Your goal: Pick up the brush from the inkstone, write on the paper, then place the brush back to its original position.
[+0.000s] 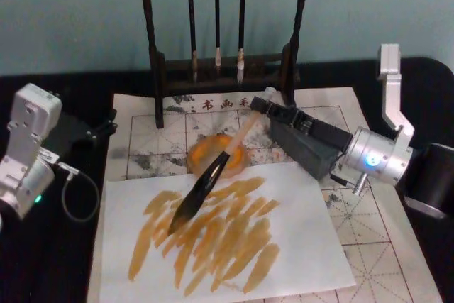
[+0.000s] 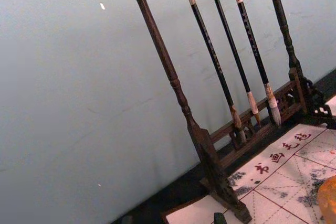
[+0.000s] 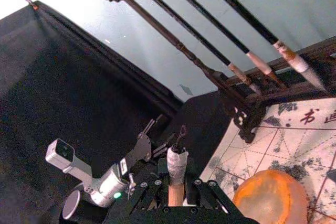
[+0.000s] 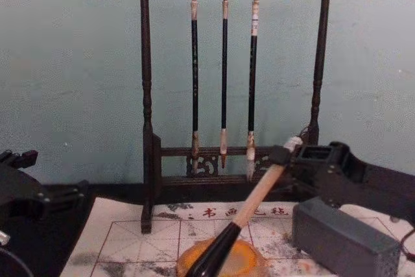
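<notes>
Altogether one brush (image 1: 215,169), three thin brushes (image 1: 217,12)

Brush rack (image 1: 220,69) walls off back; grey block (image 1: 308,152) crowds inkstone (image 1: 201,150) right side; slanted brush (image 1: 213,172) crosses above it; paper (image 1: 142,140) left and front open

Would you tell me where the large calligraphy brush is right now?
In the head view's centre, the brush slants from the right gripper, shut on its handle end, across the inkstone, dark tip over the amber-stroked sheet.
</notes>
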